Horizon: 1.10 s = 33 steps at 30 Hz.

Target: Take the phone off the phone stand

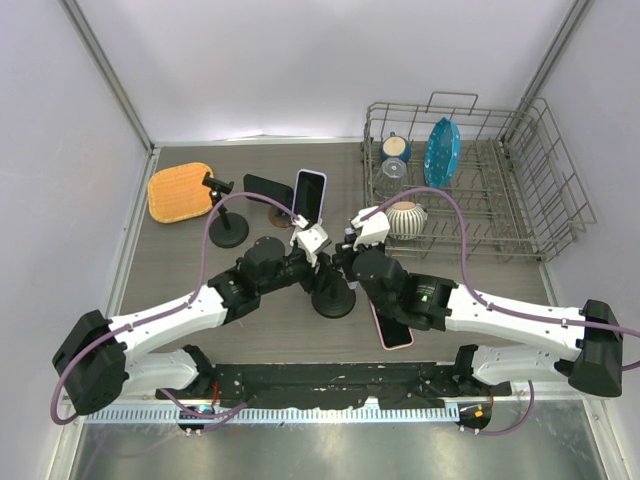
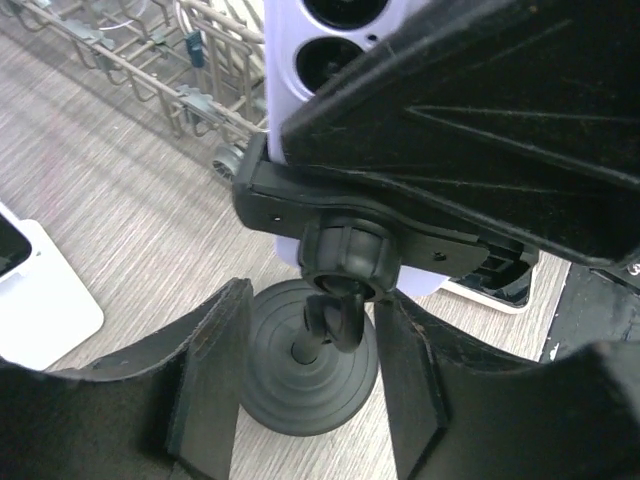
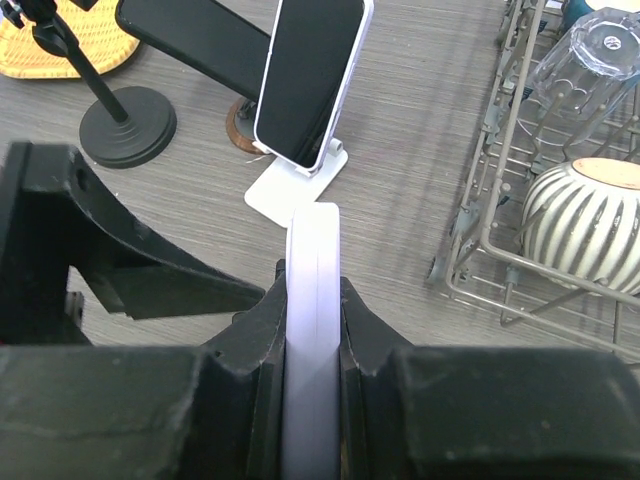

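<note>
A lavender phone [image 2: 288, 70] stands on edge, its back resting in the cradle of the black phone stand [image 2: 345, 250], which has a round base [image 1: 332, 298]. My right gripper [image 3: 312, 290] is shut on the phone's [image 3: 312, 340] thin edge, one finger on each face. My left gripper [image 2: 315, 325] is open, with its fingers [image 2: 215, 350] on either side of the stand's neck and not touching it. In the top view both grippers, left [image 1: 318, 272] and right [image 1: 345, 262], meet over the stand and hide the phone.
A second phone [image 1: 310, 195] leans on a white stand behind. A dark device [image 1: 268, 188] and another black round-based stand [image 1: 229, 236] stand at the left, by a yellow mat [image 1: 180, 192]. A further phone [image 1: 392, 330] lies flat. A wire dish rack [image 1: 470, 185] holds cups.
</note>
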Available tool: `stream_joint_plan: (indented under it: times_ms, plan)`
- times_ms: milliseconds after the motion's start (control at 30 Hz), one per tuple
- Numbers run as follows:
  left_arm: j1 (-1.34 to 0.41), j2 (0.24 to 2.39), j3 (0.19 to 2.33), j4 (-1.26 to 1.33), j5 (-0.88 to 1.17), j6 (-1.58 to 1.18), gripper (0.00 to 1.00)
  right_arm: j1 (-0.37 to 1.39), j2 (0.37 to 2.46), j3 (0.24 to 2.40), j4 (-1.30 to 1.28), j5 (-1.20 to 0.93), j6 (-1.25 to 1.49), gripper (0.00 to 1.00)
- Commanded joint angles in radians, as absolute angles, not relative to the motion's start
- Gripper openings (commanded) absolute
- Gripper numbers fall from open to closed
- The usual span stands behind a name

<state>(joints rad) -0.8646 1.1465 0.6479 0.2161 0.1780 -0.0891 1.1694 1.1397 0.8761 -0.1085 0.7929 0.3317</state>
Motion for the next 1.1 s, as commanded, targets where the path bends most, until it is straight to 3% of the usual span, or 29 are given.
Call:
stream_joint_plan:
  times_ms: [0, 133, 267, 333, 667, 833, 1067]
  plan:
    - [-0.882, 1.186, 0.638, 0.383, 0.120, -0.077, 0.52, 1.174, 1.127, 0.871, -0.014, 0.747, 0.342, 0.01]
    - [-0.897, 1.206, 0.614, 0.452, 0.048, -0.069, 0.38, 1.175, 1.131, 0.864, -0.009, 0.724, 0.350, 0.01]
    - [-0.907, 1.195, 0.562, 0.534, 0.009, -0.071, 0.16, 1.175, 1.135, 0.854, -0.006, 0.695, 0.357, 0.01]
    - [-0.910, 1.192, 0.516, 0.601, -0.026, -0.066, 0.10, 1.174, 1.134, 0.844, -0.005, 0.687, 0.360, 0.01]
    - [-0.931, 1.227, 0.403, 0.779, -0.055, -0.071, 0.18, 1.174, 1.123, 0.844, -0.020, 0.640, 0.353, 0.01]
    - [-0.950, 1.253, 0.419, 0.807, -0.101, -0.086, 0.00, 1.183, 1.132, 0.857, -0.044, 0.611, 0.356, 0.01]
    - [-0.972, 1.246, 0.390, 0.851, -0.401, -0.273, 0.00, 1.233, 1.178, 0.936, -0.231, 0.673, 0.419, 0.01]
